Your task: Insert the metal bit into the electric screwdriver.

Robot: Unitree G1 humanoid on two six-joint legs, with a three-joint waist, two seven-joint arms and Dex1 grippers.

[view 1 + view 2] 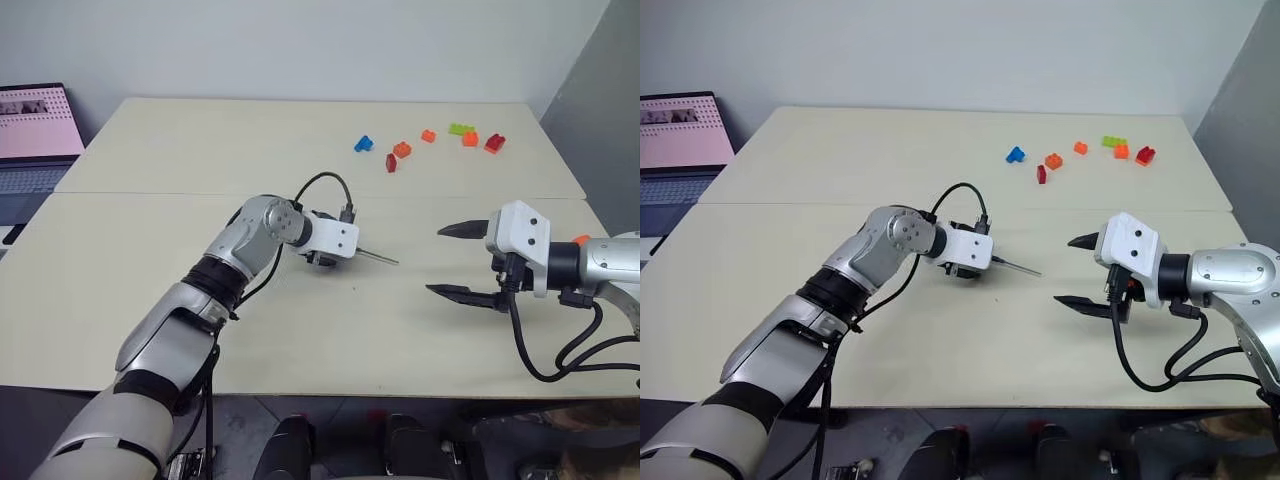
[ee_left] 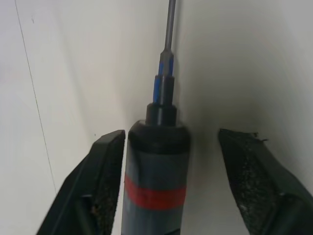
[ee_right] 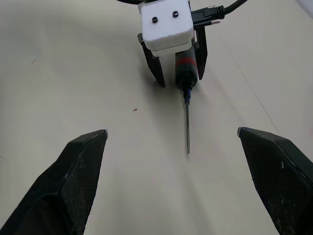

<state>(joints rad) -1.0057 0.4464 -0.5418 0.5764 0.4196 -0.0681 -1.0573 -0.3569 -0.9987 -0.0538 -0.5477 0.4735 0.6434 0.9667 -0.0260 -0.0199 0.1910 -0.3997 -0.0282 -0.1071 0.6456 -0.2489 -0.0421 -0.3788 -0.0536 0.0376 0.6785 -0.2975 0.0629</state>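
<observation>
While both hands stood apart from any load, the items lay as follows, nearest first.

Right hand [image 1: 458, 262]: fingers spread wide, empty, hovering over the tabletop [image 1: 150, 260] and pointing toward the other hand.

Metal bit [image 3: 187, 128]: well ahead of the right hand, between the two hands. A thin, straight, dark grey rod, apparently seated in the narrow tip of the tool and projecting from it toward the right hand. Judged stiff, very light and smooth-sided, so liable to slip or roll; being so slender, it was probably best pinched across its middle with the pads square to it, not at its free end.

Electric screwdriver [image 2: 156, 166]: beyond the bit, lying between the fingers of the left hand [image 1: 962, 268]. Black barrel with a red band. Judged rigid and heavier than the bit, with a round body that could roll on the tabletop. The thick barrel near the red band looked the safest hold; the narrow tip looked the poorest.

Left hand: fingers parted on either side of the barrel. A clear gap showed on one side; on the other the pad stood just beside the barrel, and contact could not be told. No clamping grip was evident.

Coloured bricks [image 1: 402, 150]: far beyond both hands, scattered across the back of the tabletop.

Laptop [image 1: 35, 135]: farthest, off the left hand's side.
</observation>
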